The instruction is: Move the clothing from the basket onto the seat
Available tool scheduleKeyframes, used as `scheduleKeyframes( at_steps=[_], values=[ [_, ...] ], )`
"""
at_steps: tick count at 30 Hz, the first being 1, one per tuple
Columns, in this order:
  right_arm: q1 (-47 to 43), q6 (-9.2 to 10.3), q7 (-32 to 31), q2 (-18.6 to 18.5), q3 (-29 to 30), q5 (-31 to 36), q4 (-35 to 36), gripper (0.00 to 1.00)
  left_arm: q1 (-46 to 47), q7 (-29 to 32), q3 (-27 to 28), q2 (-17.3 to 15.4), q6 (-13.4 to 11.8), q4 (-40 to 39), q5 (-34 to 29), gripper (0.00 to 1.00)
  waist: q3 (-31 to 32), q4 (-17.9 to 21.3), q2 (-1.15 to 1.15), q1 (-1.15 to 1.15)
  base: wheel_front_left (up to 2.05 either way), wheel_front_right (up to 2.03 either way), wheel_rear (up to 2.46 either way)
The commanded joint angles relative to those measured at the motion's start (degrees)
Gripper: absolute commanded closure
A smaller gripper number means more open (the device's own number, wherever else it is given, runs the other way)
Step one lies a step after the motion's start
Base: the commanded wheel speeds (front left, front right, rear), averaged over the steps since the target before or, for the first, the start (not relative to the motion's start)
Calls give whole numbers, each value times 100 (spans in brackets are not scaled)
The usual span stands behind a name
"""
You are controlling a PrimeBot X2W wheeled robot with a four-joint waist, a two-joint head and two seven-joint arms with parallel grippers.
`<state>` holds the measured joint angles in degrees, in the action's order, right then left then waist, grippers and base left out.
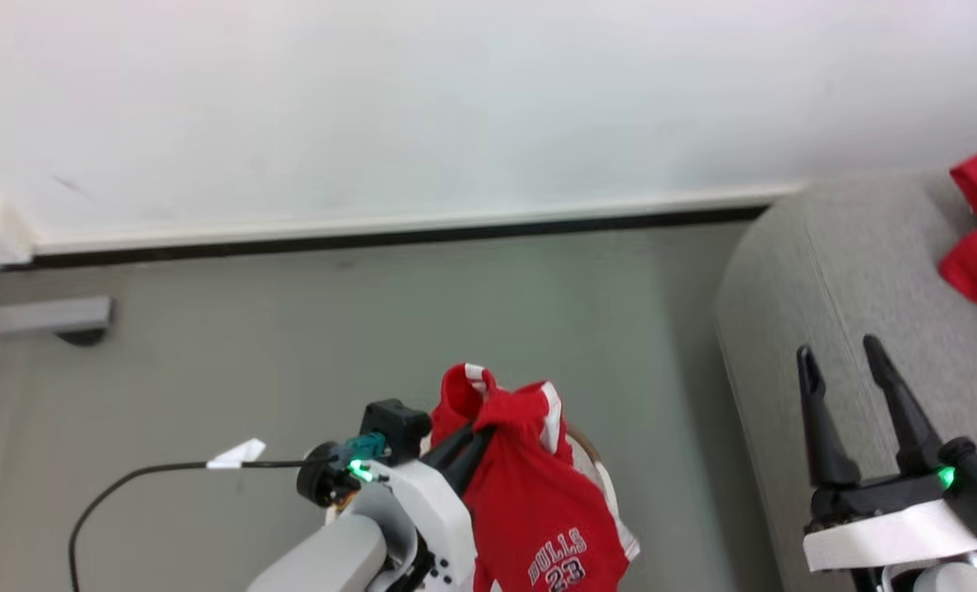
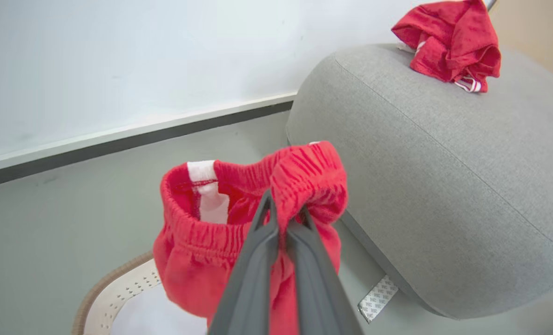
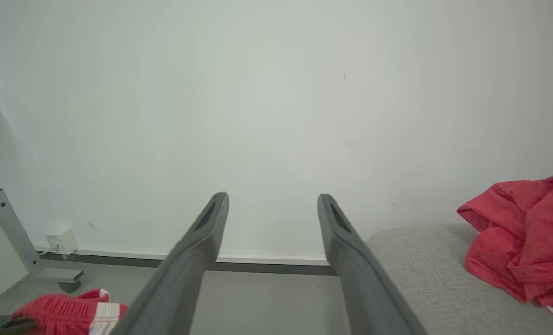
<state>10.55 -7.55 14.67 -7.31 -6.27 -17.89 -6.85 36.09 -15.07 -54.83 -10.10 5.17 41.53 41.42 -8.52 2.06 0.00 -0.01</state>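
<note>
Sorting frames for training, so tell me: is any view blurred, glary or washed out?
Head view: slightly soft, the wall washed out towards the top, two small green lights blooming. Left wrist view: sharp on the red shorts and the seat, light even, no hard shadows. Right wrist view: evenly lit, but the shorts at the lower left are smeared.

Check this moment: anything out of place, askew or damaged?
Only one oddity: a patterned white tag lies on the floor at the base of the seat. The shorts hang bunched from the shut left pincer, as expected.
</note>
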Motion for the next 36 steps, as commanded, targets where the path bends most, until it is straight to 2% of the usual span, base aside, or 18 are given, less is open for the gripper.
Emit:
scheduleKeyframes(
  at_steps=[1,8,15,21,28,36],
  values=[
    [-91,13,-11,-6,-18,-56,-11,0,-66,-9,35,-72,-41,-121,18,100,320,-259,0,1,0,0,0],
    [-266,13,-4,89,-169,-132,-79,0,-53,64,354,-535,-547,-1618,18,100,587,-375,0,1,0,0,0],
    [-439,13,-2,139,-422,-179,-153,0,166,443,687,-964,-1055,-3092,75,100,914,-444,0,1,0,0,0],
    [-390,13,7,203,-768,-241,-185,0,427,780,971,-1198,-1408,-3849,101,100,986,-470,0,1,0,0,0],
    [-321,13,37,264,-1088,-292,-188,0,544,955,1025,-1231,-1532,-4156,119,100,1011,-518,0,1,0,0,0],
    [-259,13,47,90,-1456,-445,-100,0,572,973,937,-1179,-1509,-4175,97,100,1034,-636,0,1,0,0,0]
  ],
)
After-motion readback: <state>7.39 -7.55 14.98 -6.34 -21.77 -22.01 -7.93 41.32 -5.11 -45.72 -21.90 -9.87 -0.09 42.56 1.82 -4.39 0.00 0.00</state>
